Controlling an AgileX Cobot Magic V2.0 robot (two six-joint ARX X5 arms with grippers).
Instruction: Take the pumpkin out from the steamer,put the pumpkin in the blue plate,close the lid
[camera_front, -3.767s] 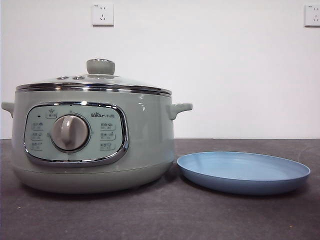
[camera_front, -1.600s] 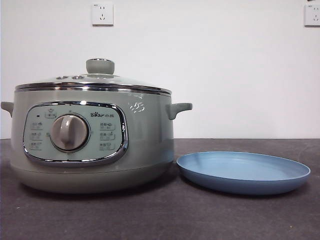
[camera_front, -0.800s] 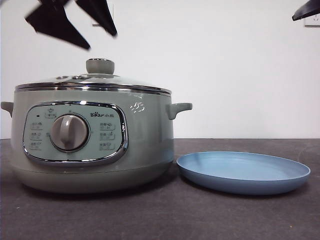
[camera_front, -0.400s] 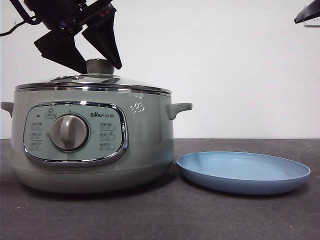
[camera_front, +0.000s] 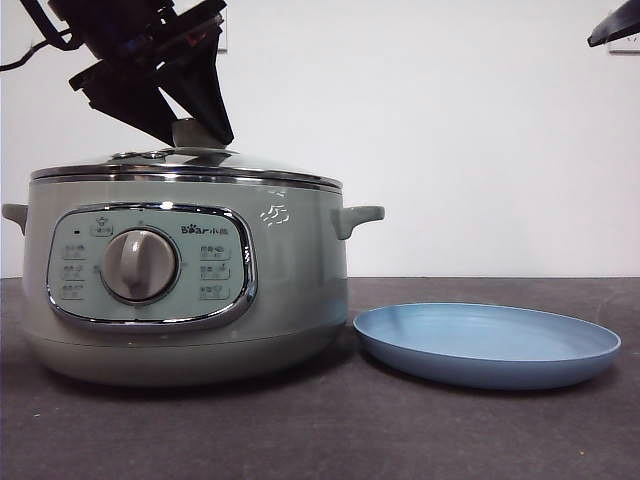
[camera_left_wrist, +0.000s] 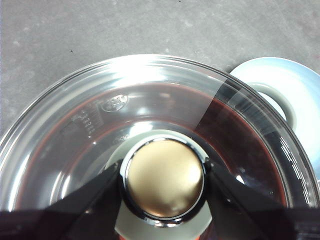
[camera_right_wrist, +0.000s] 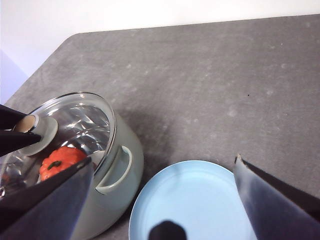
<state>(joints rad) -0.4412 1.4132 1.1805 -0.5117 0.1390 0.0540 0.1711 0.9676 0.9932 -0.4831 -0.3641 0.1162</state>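
Left hand (camera_front: 185, 120) with black wedge-shaped jaws, thin black cable, right hand (camera_right_wrist: 162, 200) with matte black jaws

The left claw (camera_front: 188, 128) — out of sight at first — has come down over the steamer and drawn its two jaws in against the knob (camera_left_wrist: 163, 178) of the lid (camera_left_wrist: 150, 115), while the right claw's (camera_front: 612, 24) black tip has come in high above.

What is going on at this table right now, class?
The left gripper has its fingers on either side of the knob of the lid, which sits on the steamer. The pumpkin is inside, seen through the glass. The right gripper waits open above the blue plate, which holds nothing.
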